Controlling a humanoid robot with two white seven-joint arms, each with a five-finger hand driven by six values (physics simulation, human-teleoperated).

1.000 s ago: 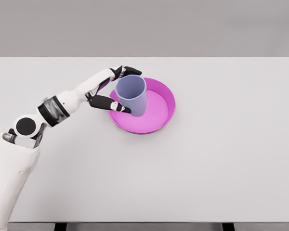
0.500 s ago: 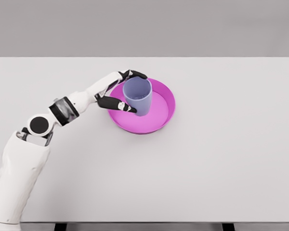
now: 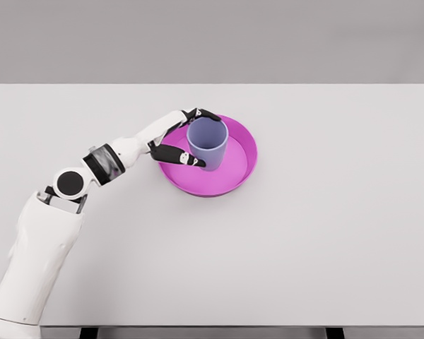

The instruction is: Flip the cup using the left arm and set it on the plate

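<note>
Lower and further right than a second ago, the cup now sits upright, mouth up, inside the plate. Wide white table (image 3: 325,233) stretches bare on every side, its edges far from the work. Pink plate (image 3: 244,152) lies near the table's middle. Left hand (image 3: 180,138) has fingers clamped around the lavender cup (image 3: 208,143), thumb in front. Best release, I judge: spread the fingers gently, then withdraw leftward over the raised rim without nudging the cup.
</note>
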